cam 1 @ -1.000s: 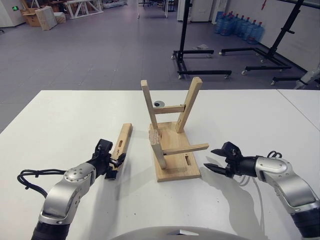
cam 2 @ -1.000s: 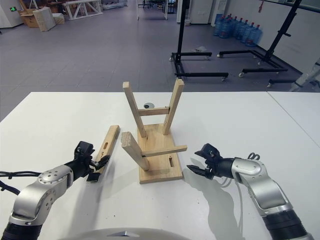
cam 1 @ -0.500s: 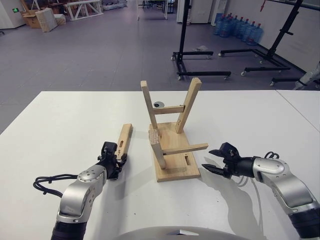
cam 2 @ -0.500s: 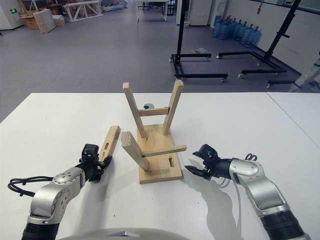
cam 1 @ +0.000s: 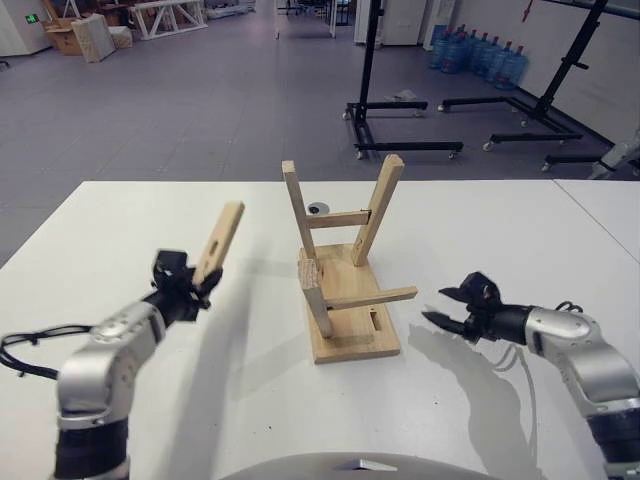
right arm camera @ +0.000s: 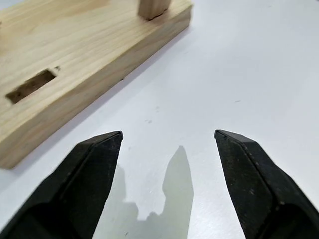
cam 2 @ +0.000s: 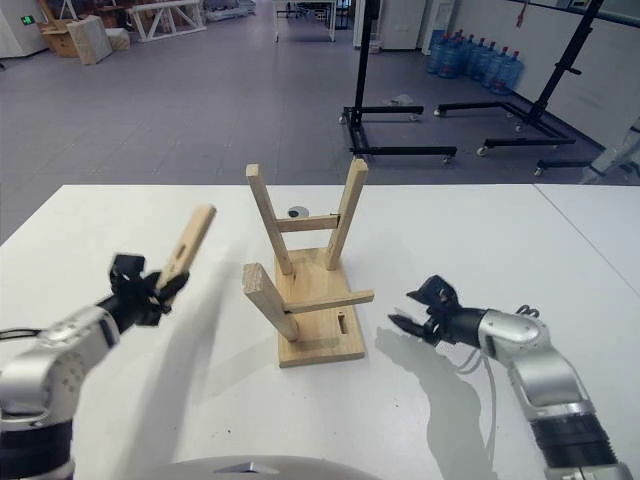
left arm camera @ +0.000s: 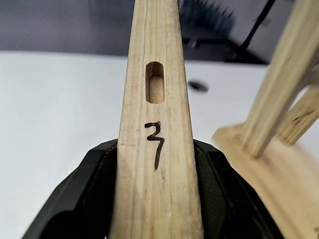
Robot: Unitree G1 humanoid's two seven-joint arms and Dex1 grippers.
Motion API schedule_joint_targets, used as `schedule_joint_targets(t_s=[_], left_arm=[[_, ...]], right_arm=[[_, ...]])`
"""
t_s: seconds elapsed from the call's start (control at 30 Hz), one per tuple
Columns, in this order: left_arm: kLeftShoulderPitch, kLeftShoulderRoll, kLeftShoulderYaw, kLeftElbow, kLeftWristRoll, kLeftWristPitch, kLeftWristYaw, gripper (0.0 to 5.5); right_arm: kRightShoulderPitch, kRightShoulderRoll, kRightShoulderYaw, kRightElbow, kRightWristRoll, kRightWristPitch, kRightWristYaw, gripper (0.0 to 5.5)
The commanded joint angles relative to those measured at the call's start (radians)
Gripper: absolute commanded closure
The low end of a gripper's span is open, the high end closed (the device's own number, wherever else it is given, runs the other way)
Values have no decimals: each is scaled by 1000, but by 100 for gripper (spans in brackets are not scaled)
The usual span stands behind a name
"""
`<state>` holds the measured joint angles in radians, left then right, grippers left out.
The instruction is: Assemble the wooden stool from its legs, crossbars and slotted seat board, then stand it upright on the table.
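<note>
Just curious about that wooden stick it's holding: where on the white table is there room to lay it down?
Widest bare patch: the white table beyond the right claw, to the right of the flat, slotted wooden seat board. Far right corner is bare. Tightest between board and open right claw.

The leg (cam 1: 218,238) hangs left of seat board (cam 1: 360,342); right tool (cam 1: 433,304) seemingly just beside.

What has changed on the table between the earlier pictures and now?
The left gripper, shut on the loose leg, lifted it off the table and swung it to the robot's left, far end tilted up. The right gripper, open, drew slightly away from the seat board. The half-built stool stayed as it was.
</note>
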<state>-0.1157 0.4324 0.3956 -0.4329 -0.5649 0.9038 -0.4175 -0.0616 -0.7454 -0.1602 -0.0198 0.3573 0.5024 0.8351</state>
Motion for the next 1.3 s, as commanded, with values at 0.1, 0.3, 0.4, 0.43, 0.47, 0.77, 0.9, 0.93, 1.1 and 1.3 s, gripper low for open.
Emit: schedule_joint_targets(t_s=[0.1, 0.3, 0.4, 0.43, 0.47, 0.77, 0.9, 0.93, 1.1, 1.3], left_arm=[[-303, 134, 165, -42, -494, 51, -181, 344], [-528, 43, -13, 142, -704, 70, -214, 344], [-541, 25, -79, 178, -688, 54, -243, 344], [-532, 23, -92, 183, -687, 53, -249, 344], [-520, 23, -101, 183, -685, 51, -256, 344], [-447, 30, -173, 176, -622, 34, -287, 344], [-450, 19, -185, 168, -629, 34, -292, 344], [-446, 18, -190, 161, -631, 35, -294, 344], [-428, 11, -208, 143, -632, 33, -292, 344], [-423, 6, -215, 141, -627, 26, -291, 344]], right_arm=[[-486, 59, -260, 52, 466, 412, -112, 210], [-832, 326, -227, -2, 950, 726, -409, 210], [-819, 394, -204, -48, 1079, 739, -543, 210], [-809, 409, -198, -60, 1130, 729, -588, 210], [-801, 419, -193, -69, 1171, 719, -624, 210], [-742, 423, -134, -121, 1348, 592, -795, 149], [-738, 430, -99, -109, 1367, 548, -820, 77], [-741, 434, -94, -103, 1368, 536, -824, 62], [-754, 449, -85, -89, 1397, 474, -834, 53], [-747, 454, -59, -99, 1435, 433, -858, 74]])
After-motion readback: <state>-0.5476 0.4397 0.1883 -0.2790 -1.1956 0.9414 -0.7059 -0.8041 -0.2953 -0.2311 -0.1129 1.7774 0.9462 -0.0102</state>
